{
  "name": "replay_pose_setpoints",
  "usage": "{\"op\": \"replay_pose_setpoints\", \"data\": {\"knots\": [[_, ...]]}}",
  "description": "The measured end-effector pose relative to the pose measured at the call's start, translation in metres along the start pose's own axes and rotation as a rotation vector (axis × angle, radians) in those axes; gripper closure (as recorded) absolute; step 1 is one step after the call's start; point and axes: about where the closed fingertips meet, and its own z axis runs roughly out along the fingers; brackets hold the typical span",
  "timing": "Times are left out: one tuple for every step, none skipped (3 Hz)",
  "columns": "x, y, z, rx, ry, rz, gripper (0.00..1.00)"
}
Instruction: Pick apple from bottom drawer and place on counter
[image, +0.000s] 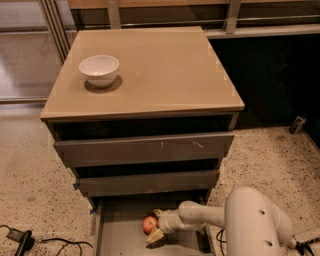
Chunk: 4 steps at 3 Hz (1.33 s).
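A dark cabinet is seen from above, topped by a glossy tan surface (165, 75) on which a white bowl (99, 70) is set toward 10 o'clock, well apart from the other edges. Below the top, two upper drawers (145, 149) with scratched fronts are both shut. The bottom drawer (117, 237) is pulled out, at 6 o'clock of the cabinet, and its flat grey floor is exposed. The apple (148, 224) is found on that floor, near the middle of the drawer, red-orange and resting low. The white arm (250, 222) is brought in from 4 o'clock, and the claw (154, 226) is held inside the drawer just at the 3 o'clock side of the apple. Its fingers (157, 213) are spread apart, one at 12 o'clock of the fruit and the other at 6 o'clock, so that the apple is straddled; whether it is touched by them cannot be told. A black cable with a plug (20, 237) is laid on the speckled floor (35, 165) at 8 o'clock.
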Motion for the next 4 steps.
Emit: {"op": "replay_pose_setpoints", "data": {"knots": [[0.0, 0.0, 0.0, 0.0, 0.0, 0.0, 0.42], [0.0, 0.0001, 0.0001, 0.0, 0.0, 0.0, 0.65], [0.0, 0.0001, 0.0001, 0.0, 0.0, 0.0, 0.88], [-0.0005, 0.0024, 0.0044, -0.013, 0.006, 0.004, 1.0]]}}
